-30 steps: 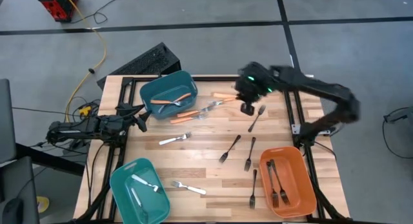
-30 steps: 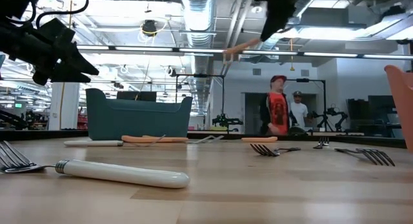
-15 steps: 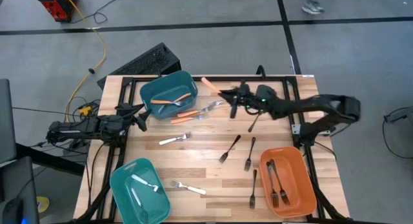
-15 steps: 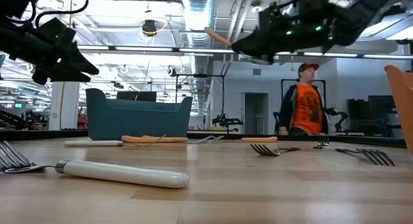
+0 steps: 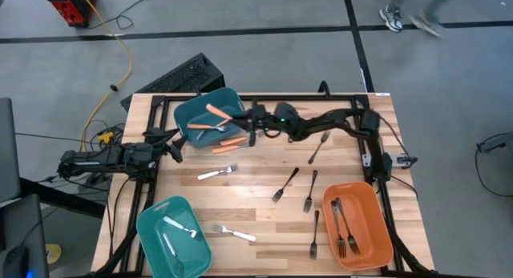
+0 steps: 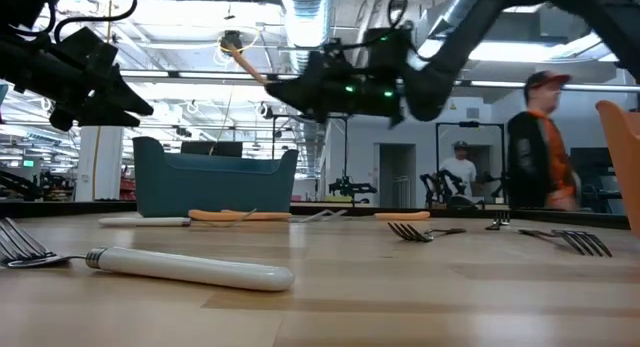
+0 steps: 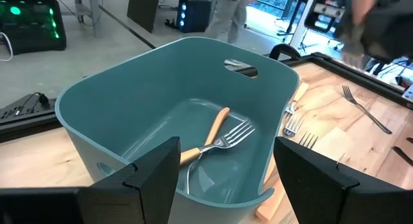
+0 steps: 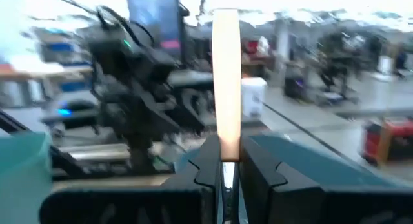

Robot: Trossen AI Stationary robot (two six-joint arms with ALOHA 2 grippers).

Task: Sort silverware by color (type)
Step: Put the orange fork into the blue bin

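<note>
My right end effector (image 5: 240,120) reaches out across the far side of the tabletop (image 5: 256,194), its tips just over the near rim of the far teal bin (image 5: 183,114). Its fingers are closed narrowly on an orange-handled fork (image 5: 216,112); the orange handle sticks out beyond my fingertips, over the inside of that bin. In the right wrist view the handle (image 8: 226,82) rises straight out from between my two dark fingers (image 8: 208,162). In the low view the fork (image 6: 243,65) slants upward from the end effector (image 6: 285,90), well above the bin's wall (image 6: 215,182).

Another orange-handled fork (image 7: 216,137) lies inside the far teal bin. More orange-handled forks (image 5: 232,142) lie on the tabletop just beside that bin. A white fork (image 5: 218,173) lies near the middle, and black forks (image 5: 298,186) are scattered toward the orange bin (image 5: 362,230), which holds black forks of its own. The near teal bin (image 5: 152,230) holds a white fork.

My left end effector (image 5: 171,146) waits at the tabletop's left edge, fingers spread apart and holding nothing.
</note>
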